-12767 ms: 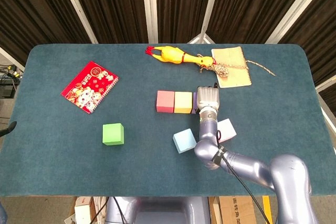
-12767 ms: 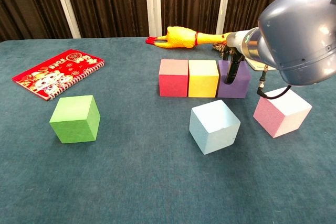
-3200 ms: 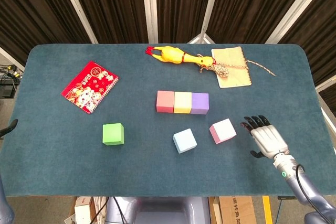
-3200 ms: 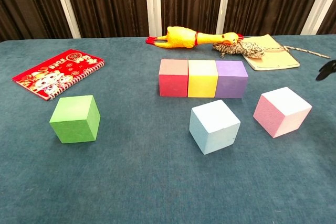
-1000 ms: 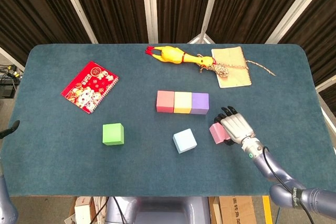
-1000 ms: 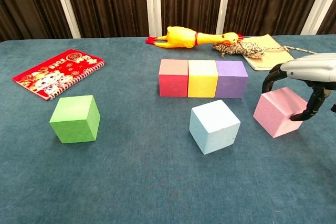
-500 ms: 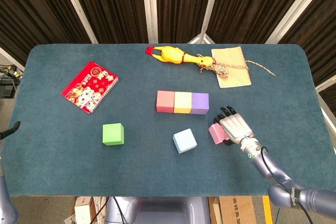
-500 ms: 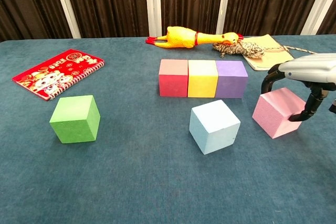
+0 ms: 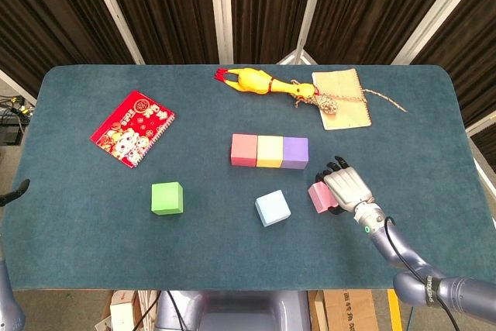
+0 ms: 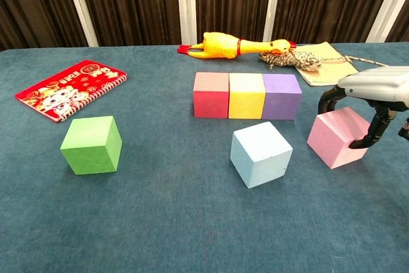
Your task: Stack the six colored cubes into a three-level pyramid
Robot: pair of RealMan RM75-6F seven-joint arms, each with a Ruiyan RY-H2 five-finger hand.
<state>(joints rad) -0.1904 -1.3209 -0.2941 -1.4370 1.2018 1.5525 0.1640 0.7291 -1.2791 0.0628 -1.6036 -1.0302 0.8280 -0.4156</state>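
Note:
Red (image 9: 243,149), yellow (image 9: 270,151) and purple (image 9: 295,152) cubes stand touching in a row at the table's middle. Nearer the front sit a light blue cube (image 9: 273,208) and, far to the left, a green cube (image 9: 167,198). My right hand (image 9: 349,187) lies over the pink cube (image 9: 318,197), right of the blue one. In the chest view its fingers (image 10: 329,97) curl down behind the pink cube (image 10: 333,135) while the thumb presses the near right side; the cube rests on the table. Only a dark sliver of my left arm (image 9: 14,191) shows at the left edge.
A red spiral notebook (image 9: 132,128) lies at the left. At the back are a yellow rubber chicken (image 9: 263,83), a tan notebook (image 9: 341,98) and a braided rope toy (image 9: 329,102) on it. The blue cloth table (image 9: 93,246) has open room at front left.
My right hand has come in from the right and closed over the pink cube, which has shifted slightly left. The other cubes have not moved.

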